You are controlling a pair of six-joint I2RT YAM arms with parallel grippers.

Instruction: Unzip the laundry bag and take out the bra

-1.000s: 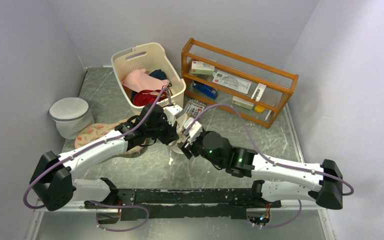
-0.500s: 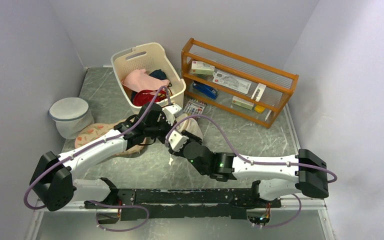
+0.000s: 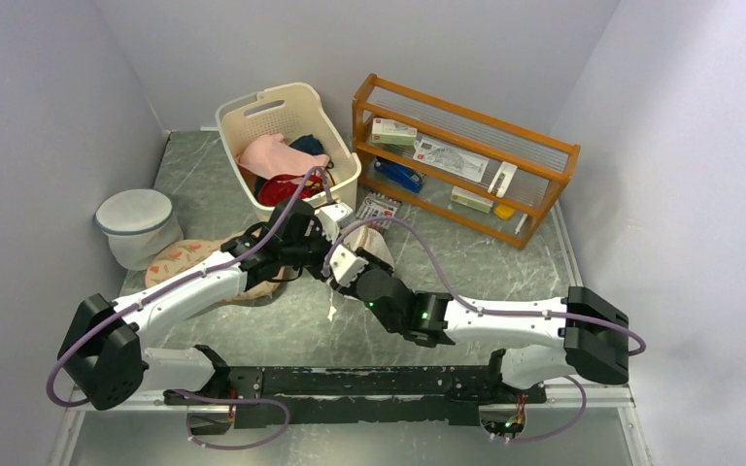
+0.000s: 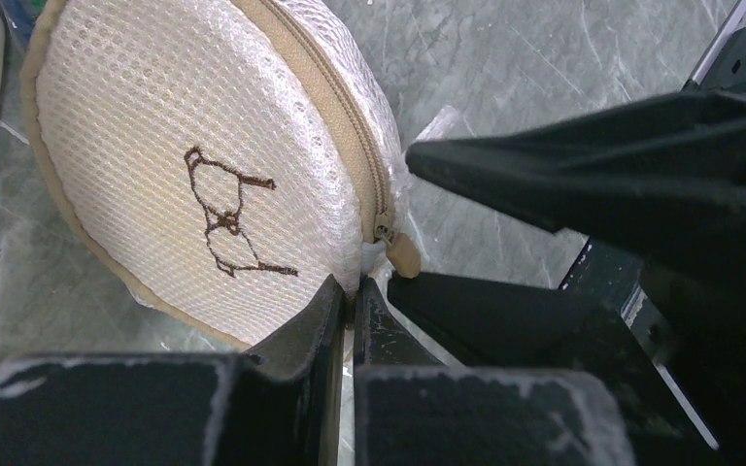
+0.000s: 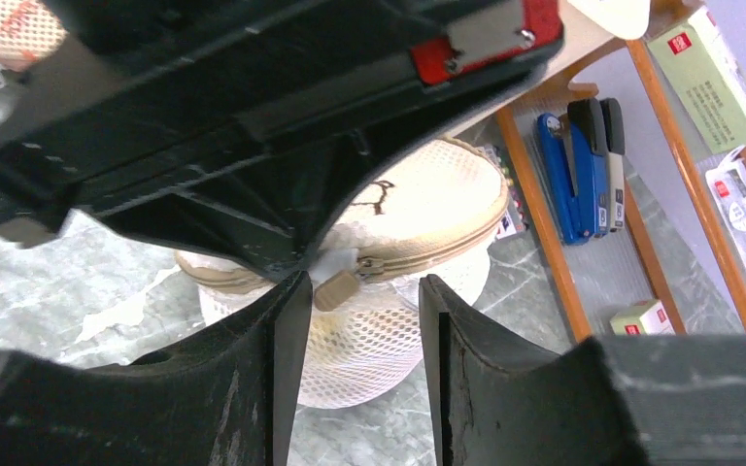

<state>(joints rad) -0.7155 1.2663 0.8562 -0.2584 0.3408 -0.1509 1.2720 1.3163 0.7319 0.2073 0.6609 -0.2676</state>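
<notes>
Left gripper (image 4: pixel 352 291) clamps laundry bag (image 4: pixel 155 146) seam at lower centre, right gripper (image 5: pixel 359 286) spread around zip pull (image 5: pixel 335 289); zip looks closed, bra not out.

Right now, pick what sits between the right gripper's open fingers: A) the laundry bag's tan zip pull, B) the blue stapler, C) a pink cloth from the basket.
A: in the right wrist view the tan zip pull of the laundry bag shows in the gap of the open right gripper, not yet pinched, while the left gripper is shut on the bag's edge beside it.
</notes>
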